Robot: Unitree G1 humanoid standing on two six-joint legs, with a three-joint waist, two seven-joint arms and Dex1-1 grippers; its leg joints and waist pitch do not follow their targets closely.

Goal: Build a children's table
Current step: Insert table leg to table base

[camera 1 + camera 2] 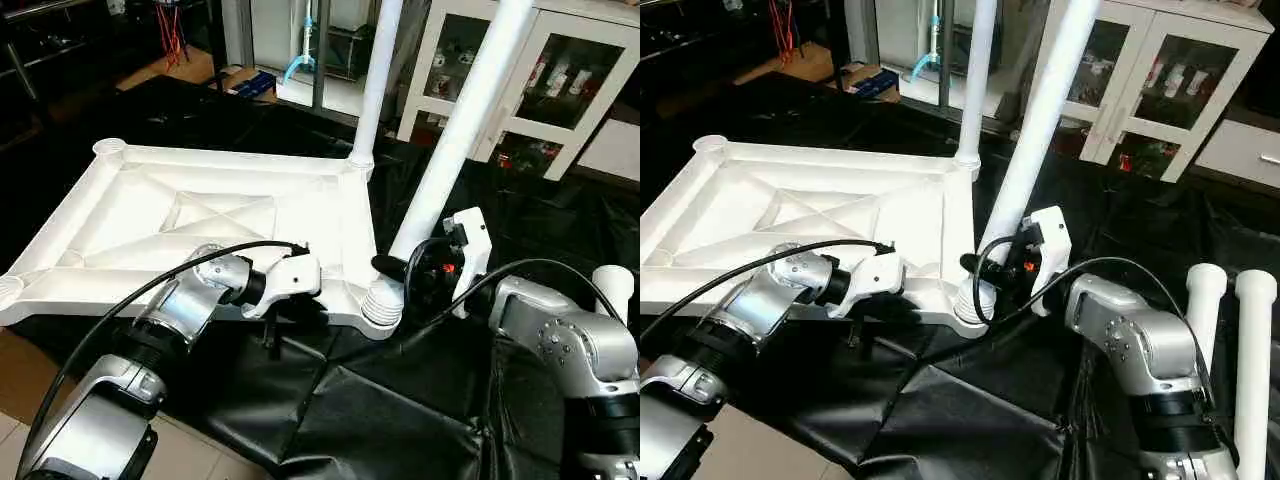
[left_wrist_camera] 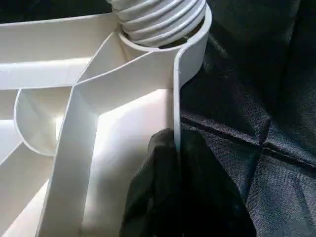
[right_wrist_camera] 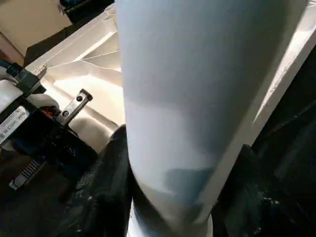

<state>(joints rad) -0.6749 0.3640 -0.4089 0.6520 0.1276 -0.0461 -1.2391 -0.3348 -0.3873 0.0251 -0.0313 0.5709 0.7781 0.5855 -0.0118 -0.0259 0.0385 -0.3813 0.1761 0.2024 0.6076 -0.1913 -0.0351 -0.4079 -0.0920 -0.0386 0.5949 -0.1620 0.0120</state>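
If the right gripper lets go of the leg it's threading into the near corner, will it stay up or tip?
Probably tips: the leg leans noticeably, and its threaded end still shows above the corner socket, so it seems barely seated. Being long, it would lever over easily. The left gripper pinching the tabletop rim should limit sliding.

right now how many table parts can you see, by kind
tabletop: 1
legs standing in corner sockets: 2
loose legs lying on the black sheet: 2
total: 5
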